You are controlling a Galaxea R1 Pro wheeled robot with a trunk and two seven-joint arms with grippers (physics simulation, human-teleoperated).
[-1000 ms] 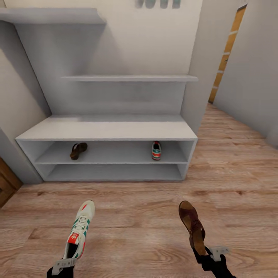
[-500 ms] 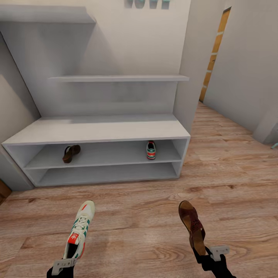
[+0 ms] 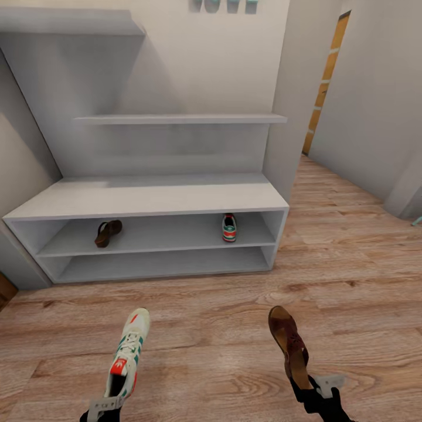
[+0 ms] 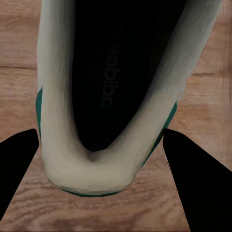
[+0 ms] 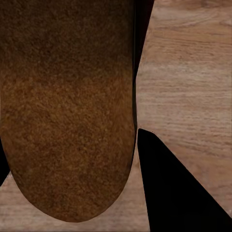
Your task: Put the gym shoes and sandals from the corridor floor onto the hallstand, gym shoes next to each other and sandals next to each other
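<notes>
Light brown wood-plank corridor floor (image 3: 363, 275) underfoot; pale grey two-tier hallstand bench (image 3: 146, 202) ahead against wall. Upper tier: dark-brown leather sandal (image 3: 108, 232) near left end, white green-striped gym shoe (image 3: 229, 227) near right end. Left gripper (image 3: 105, 405) fingers clamped on heel of second white sneaker (image 3: 128, 354); right gripper (image 3: 319, 387) fingers gripping heel of second brown sandal (image 3: 288, 344). Judgement: both light; sneaker heel stiff, sandal flat, floppy, may pivot.

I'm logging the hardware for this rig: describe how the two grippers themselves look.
The left gripper and the right gripper look alike in the head view: a pale grey, flat, bracket-like finger plate on a black body. In the wrist views their fingers are plain black wedges. No cables or markings are visible.
</notes>
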